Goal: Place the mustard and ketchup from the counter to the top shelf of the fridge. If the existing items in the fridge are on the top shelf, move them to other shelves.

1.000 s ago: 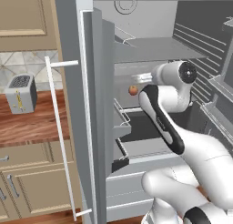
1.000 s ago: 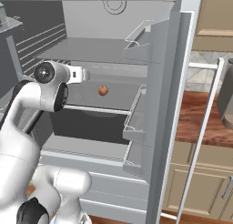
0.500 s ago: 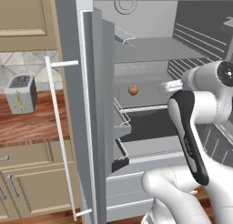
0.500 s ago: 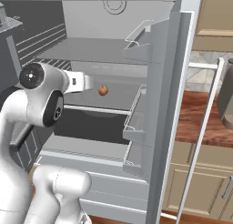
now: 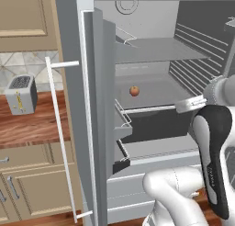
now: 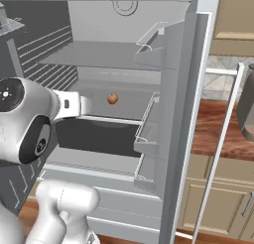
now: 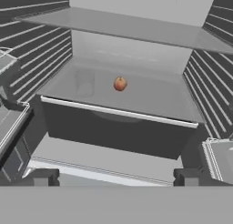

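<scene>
Arm pulled back out of the fridge (image 5: 92,128), jaws (image 7: 113,180) wide and empty.
A second earlier the hand was close to the fruit (image 7: 120,84); now it sat well back, fruit ahead of the jaws and above them, on the lower shelf (image 7: 150,104) with a faint, see-through glass-like thing to its left. Top shelf (image 7: 136,29) above looked bare, so probably the clearing step was done. Mustard and ketchup not spotted; next would be fetching them from the table (image 5: 27,128).
</scene>
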Available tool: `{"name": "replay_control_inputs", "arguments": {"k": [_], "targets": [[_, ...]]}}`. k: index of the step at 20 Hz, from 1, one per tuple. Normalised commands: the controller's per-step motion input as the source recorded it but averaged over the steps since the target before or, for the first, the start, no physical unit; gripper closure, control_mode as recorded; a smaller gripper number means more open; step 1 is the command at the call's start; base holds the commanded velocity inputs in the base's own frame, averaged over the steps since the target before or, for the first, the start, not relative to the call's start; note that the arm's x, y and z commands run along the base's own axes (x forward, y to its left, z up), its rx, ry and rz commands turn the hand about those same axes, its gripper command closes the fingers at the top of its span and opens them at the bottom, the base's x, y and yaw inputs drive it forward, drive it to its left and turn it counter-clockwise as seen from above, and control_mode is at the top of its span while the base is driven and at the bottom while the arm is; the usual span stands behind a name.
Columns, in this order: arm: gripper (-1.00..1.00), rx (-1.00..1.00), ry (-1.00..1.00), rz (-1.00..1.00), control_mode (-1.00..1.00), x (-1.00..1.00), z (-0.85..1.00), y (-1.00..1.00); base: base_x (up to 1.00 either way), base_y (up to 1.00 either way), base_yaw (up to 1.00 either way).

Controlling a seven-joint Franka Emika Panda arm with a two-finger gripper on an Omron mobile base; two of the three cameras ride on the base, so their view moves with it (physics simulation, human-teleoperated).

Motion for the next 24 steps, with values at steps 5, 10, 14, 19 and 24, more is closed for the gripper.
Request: {"name": "replay_control_inputs", "arguments": {"k": [5,10,14,19,24], "targets": [[-1.00,0.00,0.00,0.00,1.00,0.00,0.00,0.00,-1.00,-0.35,0.06],[-1.00,0.00,0.00,0.00,1.00,0.00,0.00,0.00,-1.00,-0.24,0.09],[-1.00,0.00,0.00,0.00,1.00,0.00,0.00,0.00,-1.00,0.22,0.05],[-1.00,0.00,0.00,0.00,1.00,0.00,0.00,0.00,-1.00,0.87,0.04],[-1.00,0.00,0.00,0.00,1.00,0.00,0.00,0.00,-0.35,1.00,0.08]]}}
